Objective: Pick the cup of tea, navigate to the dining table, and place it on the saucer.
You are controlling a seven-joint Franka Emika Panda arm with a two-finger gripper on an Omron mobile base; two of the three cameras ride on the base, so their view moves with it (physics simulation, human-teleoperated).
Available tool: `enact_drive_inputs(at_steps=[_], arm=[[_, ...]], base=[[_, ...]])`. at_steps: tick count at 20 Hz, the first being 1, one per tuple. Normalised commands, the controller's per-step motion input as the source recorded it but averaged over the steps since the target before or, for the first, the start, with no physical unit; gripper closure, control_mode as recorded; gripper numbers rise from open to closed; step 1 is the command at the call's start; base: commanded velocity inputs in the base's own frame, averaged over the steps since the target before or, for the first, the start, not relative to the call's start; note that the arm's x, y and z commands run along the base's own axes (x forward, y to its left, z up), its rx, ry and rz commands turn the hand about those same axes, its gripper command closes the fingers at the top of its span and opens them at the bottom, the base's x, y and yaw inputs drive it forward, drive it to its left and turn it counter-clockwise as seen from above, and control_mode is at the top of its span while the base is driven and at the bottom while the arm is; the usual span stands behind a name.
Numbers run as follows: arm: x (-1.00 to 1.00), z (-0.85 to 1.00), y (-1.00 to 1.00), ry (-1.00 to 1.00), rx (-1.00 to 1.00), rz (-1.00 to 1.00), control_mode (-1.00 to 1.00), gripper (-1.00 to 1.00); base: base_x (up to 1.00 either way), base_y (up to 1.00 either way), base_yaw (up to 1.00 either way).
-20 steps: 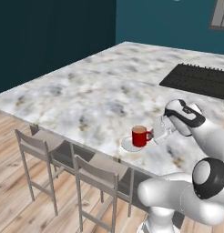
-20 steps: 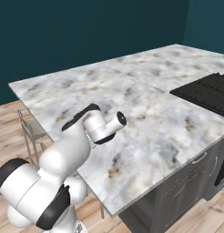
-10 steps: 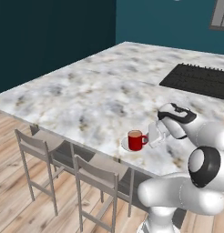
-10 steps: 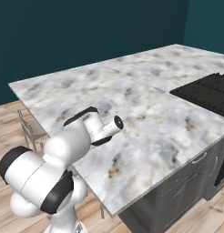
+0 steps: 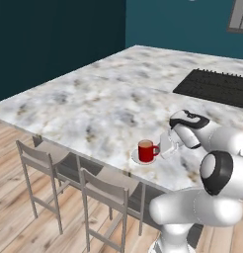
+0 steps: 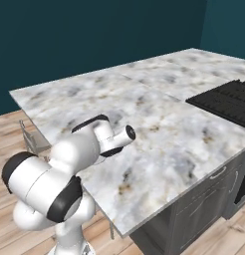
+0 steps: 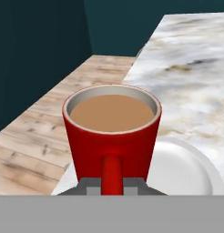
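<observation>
**Setting the tea down square on the saucer**

The cup of tea (image 7: 112, 132) sits straight ahead of my claw (image 7: 112, 184), handle toward me, with the tips closed on that red handle right at the bottom of the hand view. The tea is level and near the rim, so the cup is upright. From the left base camera the cup (image 5: 146, 149) stands over the saucer (image 5: 141, 159), just out from the claw (image 5: 165, 145), close to the near edge of the bench (image 5: 94, 99).

In the hand view the saucer (image 7: 186, 168) spreads out mostly to the far right of the cup, beneath and behind it, so I judge the cup is off-centre, toward the plate's rim on the floor side. I cannot tell whether its base is already touching the plate or hangs just above it.

What I'd do: keep the wrist flat so nothing slops, nudge the cup a little inward toward the middle of the saucer, lower until it bears, then release slowly and back straight along the handle line. Pulling sideways could catch the handle and drag the cup toward the edge, with the stools (image 5: 106, 195) and wooden floor (image 7: 36, 136) below.
</observation>
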Motion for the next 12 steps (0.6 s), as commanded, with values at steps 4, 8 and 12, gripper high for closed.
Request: enact_drive_inputs(at_steps=[4, 8, 12], arm=[[0.15, -0.03, 0.0, 0.0, 0.0, 0.0, -1.0, 1.0], [0.18, -0.19, 0.0, 0.0, -0.02, 0.0, -1.0, 1.0], [0.15, -0.23, 0.0, 0.0, -0.04, 0.0, -1.0, 1.0]], base=[[0.0, 0.0, 0.0], [0.0, 0.0, 0.0], [0.0, 0.0, 0.0]])
